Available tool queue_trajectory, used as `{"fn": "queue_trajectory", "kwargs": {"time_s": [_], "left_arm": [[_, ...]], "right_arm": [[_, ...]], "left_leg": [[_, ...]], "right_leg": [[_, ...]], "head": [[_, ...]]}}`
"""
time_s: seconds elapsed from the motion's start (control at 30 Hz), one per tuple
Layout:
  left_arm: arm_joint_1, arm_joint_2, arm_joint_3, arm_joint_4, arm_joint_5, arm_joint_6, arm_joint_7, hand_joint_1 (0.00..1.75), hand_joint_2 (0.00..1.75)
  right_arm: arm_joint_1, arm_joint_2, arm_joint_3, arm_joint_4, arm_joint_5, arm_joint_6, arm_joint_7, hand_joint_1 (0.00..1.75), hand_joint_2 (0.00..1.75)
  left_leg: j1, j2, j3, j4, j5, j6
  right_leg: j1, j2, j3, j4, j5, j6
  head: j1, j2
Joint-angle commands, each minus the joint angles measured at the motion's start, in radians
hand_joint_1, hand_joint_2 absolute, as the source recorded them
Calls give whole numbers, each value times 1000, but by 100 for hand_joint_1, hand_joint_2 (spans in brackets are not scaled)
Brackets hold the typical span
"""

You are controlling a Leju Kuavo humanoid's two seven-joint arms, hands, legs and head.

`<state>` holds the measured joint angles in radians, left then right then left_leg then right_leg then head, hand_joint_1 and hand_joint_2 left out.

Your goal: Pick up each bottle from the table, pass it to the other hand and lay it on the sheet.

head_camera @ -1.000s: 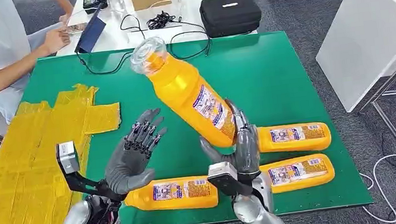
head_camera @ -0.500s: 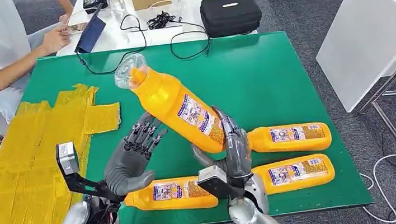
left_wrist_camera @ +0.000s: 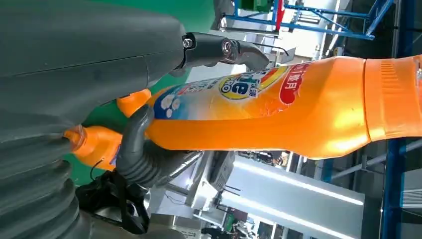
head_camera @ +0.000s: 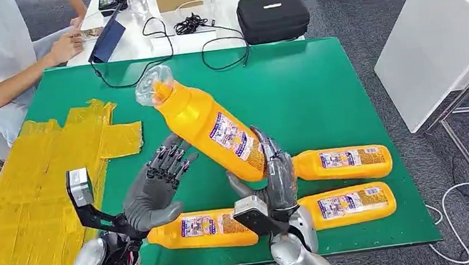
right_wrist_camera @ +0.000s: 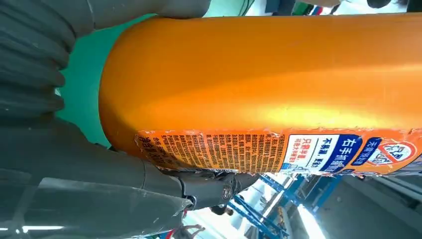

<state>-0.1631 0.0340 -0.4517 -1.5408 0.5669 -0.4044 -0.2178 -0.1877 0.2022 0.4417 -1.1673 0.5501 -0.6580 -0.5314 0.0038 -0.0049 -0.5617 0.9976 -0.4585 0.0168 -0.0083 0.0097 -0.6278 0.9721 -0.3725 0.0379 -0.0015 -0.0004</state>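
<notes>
A green table [head_camera: 320,89] bears a yellow sheet [head_camera: 32,195] at its left. The right hand [head_camera: 276,178] grips the raised bottle [head_camera: 208,125] by its base, tilted far-left; the left hand [head_camera: 155,188] waits beside it, fingers spread, empty.

Orange bottles [head_camera: 211,125] with blue-and-white labels, green table [head_camera: 321,96], yellow sheet [head_camera: 31,189], grey hands [head_camera: 152,192].

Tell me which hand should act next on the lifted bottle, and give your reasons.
Left. The right hand grips the lifted bottle at its base, tilted toward the left hand, which waits open beside it, nearer the yellow sheet.
</notes>
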Motion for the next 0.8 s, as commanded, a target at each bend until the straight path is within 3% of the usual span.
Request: {"fn": "queue_trajectory", "kwargs": {"time_s": [0.03,0.37,0.4,0.43,0.6,0.7,0.8], "left_arm": [[-26,26,-30,21,5,0,2,0,175],[-26,26,-30,21,5,0,2,0,175],[-46,-27,42,80,50,134,16,0,175],[-108,-32,57,170,70,115,9,0,175],[-122,-34,63,190,72,106,6,0,175],[-118,-39,67,193,70,100,4,0,175],[-118,-39,67,193,70,100,4,0,175]], "right_arm": [[-44,-15,19,50,-3,0,0,175,175],[-44,-15,19,50,-3,0,0,175,175],[-108,-77,270,167,248,133,6,175,175],[-93,18,390,323,421,-6,55,175,175],[-92,40,411,363,421,-40,60,175,175],[-105,35,413,371,406,-40,54,175,175],[-105,35,413,371,406,-40,54,175,175]], "left_leg": [[1,1,5,0,-2,-1],[0,1,5,0,-2,-1],[0,0,3,0,-1,0],[0,1,4,0,-2,-1],[2,4,8,-2,-2,-2],[1,-5,5,-1,0,-2],[1,0,3,-1,0,-3]], "right_leg": [[1,-1,5,-1,-2,-1],[1,-1,5,0,-2,-1],[0,0,3,0,-1,-1],[1,-1,4,0,-1,-1],[2,2,7,-2,-1,-2],[2,-5,4,-1,-2,-2],[3,0,2,-1,-1,-1]], "head": [[0,0],[0,0],[0,0],[0,0],[0,0],[-3,0],[-4,0]]}}
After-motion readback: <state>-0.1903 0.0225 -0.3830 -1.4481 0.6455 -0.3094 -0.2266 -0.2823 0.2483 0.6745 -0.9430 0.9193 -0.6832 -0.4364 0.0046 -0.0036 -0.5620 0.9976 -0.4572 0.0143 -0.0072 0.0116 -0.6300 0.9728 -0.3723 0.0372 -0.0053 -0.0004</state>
